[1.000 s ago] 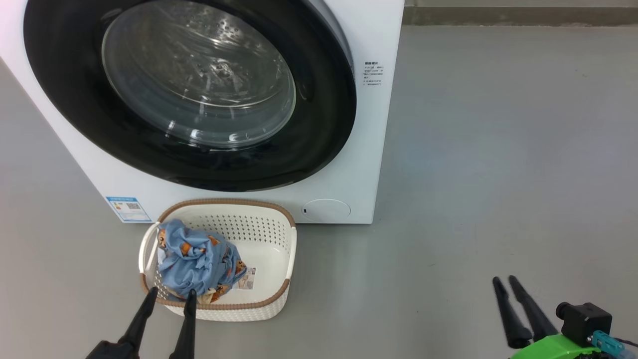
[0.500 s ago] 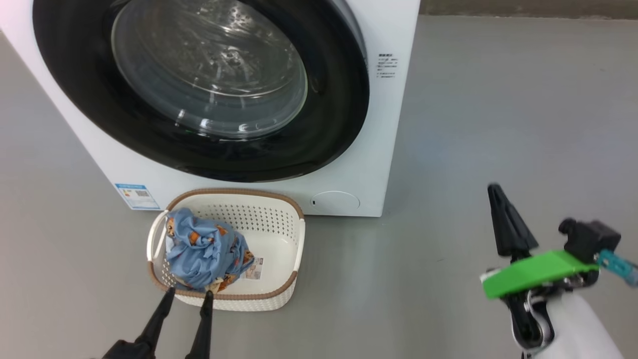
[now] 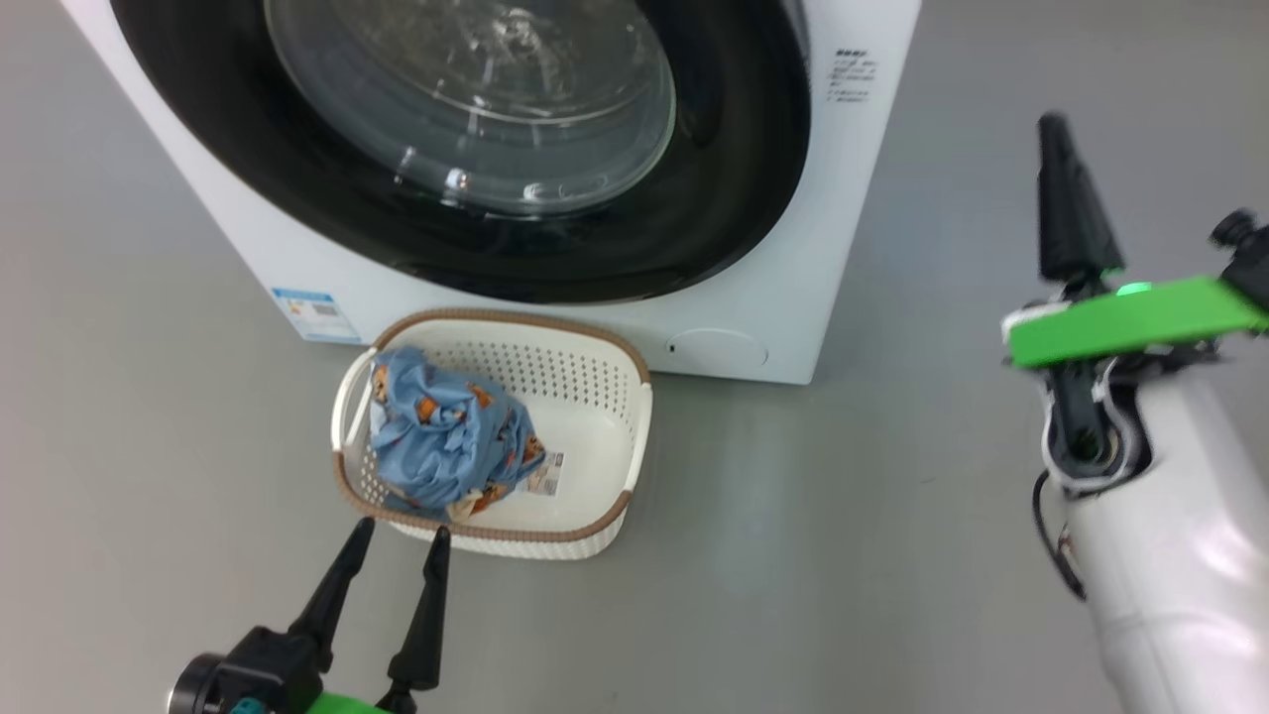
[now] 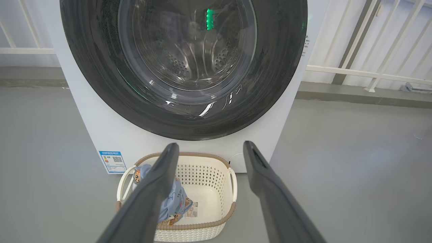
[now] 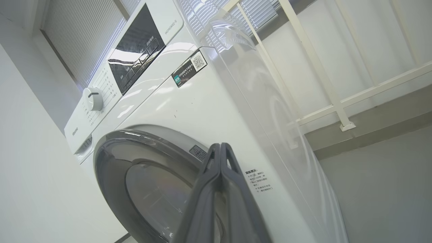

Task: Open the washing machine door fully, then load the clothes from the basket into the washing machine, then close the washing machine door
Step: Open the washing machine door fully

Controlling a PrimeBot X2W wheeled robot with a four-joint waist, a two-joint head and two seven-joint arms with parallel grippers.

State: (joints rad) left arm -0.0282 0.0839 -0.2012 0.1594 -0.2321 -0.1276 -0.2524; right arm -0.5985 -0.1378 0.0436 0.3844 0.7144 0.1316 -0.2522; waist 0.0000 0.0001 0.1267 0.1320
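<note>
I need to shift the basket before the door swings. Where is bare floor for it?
Widest bare floor: right of the washing machine, up to the right gripper. More lies left of the basket. Crowded: under the washing machine door, where the basket sits, left gripper by its near rim.

Floor (image 3: 942, 496): plain grey, smooth.
Railing (image 4: 364, 73): white bars above a raised grey kerb (image 4: 354, 96).
Blinds (image 5: 84, 37): pale slats, probably covering a window.
</note>
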